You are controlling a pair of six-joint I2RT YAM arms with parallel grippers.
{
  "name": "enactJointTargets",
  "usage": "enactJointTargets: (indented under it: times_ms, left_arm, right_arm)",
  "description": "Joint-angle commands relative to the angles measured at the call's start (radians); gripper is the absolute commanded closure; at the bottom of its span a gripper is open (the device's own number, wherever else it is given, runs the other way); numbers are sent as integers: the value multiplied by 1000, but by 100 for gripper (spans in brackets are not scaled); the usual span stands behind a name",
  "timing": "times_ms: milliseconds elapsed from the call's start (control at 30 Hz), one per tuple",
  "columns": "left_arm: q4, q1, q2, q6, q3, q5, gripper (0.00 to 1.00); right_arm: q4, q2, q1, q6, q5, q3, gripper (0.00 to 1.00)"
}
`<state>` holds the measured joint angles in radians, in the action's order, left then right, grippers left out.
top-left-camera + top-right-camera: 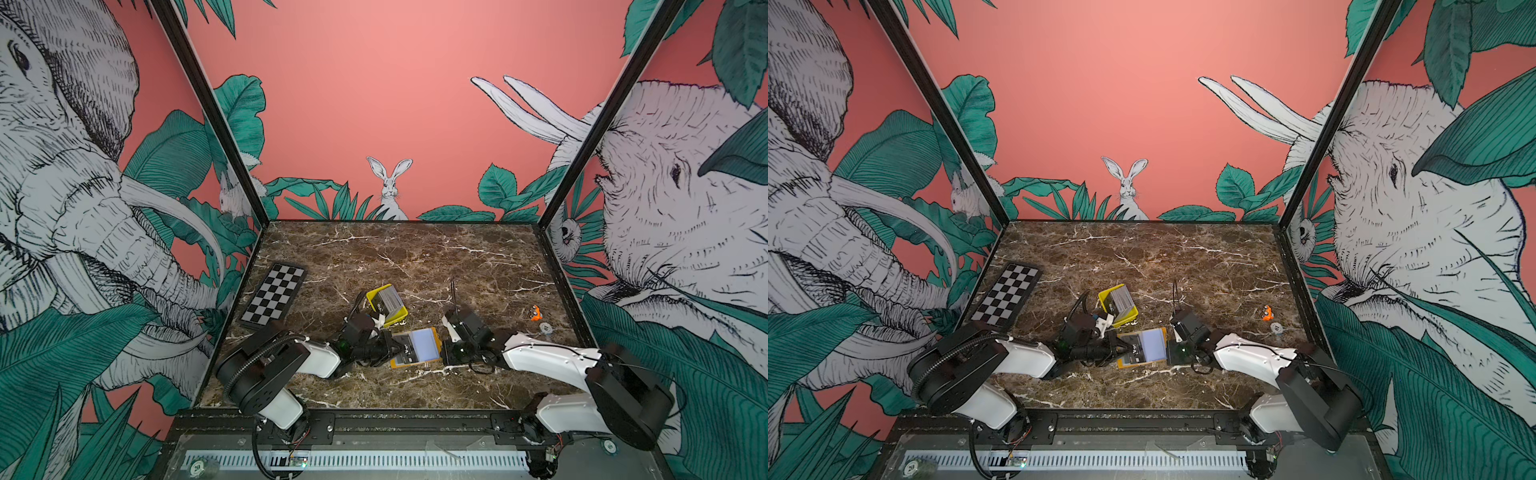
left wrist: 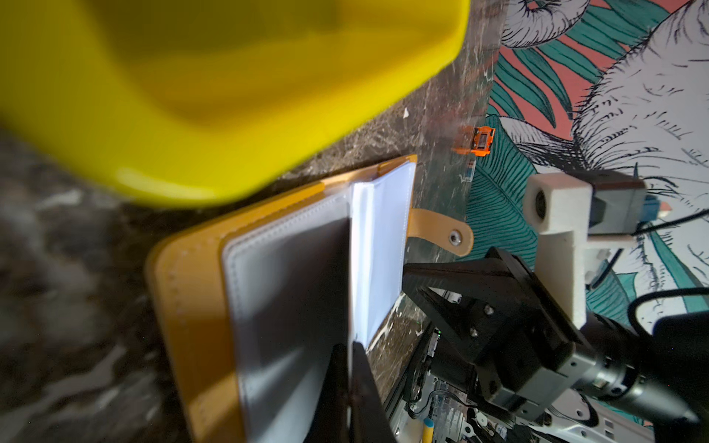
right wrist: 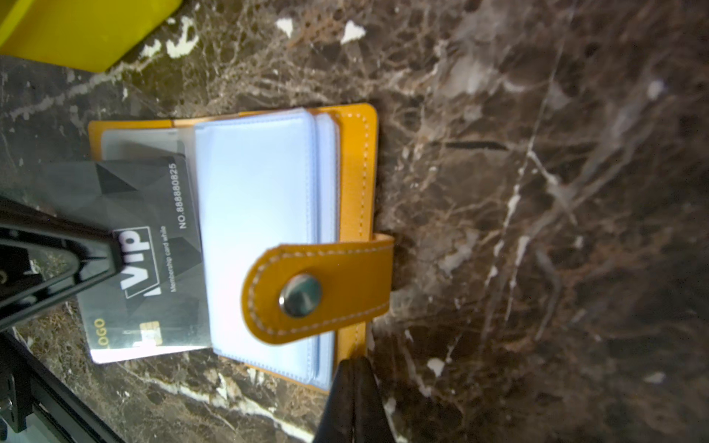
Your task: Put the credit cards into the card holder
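The card holder (image 1: 409, 362) (image 1: 1142, 364) lies open on the marble in both top views, orange-yellow, with its clear sleeves (image 3: 253, 214) up and its snap tab (image 3: 318, 284) standing up from the right edge. My left gripper (image 1: 394, 347) (image 2: 351, 368) is shut on one black VIP credit card (image 3: 153, 237). The card's far end is above the sleeve on the holder's left page. My right gripper (image 1: 445, 353) (image 3: 355, 368) is shut, its tips touching the holder's right cover edge. More credit cards (image 1: 388, 300) (image 1: 1121, 300) stand stacked in the yellow tray.
The yellow tray (image 1: 398, 319) (image 2: 192, 96) stands just behind the holder, close to my left wrist. A checkerboard plate (image 1: 274, 297) lies at the far left. A small orange toy (image 1: 536, 311) and a small round piece (image 1: 546, 328) sit at the right, near the wall.
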<state>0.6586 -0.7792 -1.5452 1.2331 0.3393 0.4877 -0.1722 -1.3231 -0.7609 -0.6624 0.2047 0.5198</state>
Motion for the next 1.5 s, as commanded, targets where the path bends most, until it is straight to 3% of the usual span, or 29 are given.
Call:
enactJointTargets:
  times_ms: [0, 733, 1233, 1467]
  left_arm:
    - [-104, -13, 13, -11, 7, -8, 100]
    - [-86, -140, -42, -6, 87, -26, 100]
    - [-261, -81, 36, -94, 141, -8, 100]
    - [-356, -23, 79, -170, 172, 22, 100]
  right_arm:
    - [-47, 37, -23, -19, -19, -21, 98]
    - [-247, 211, -38, -80, -195, -61, 100]
    - [-200, 204, -38, -65, -177, -35, 100]
    - [-185, 190, -36, -53, -188, 6, 89]
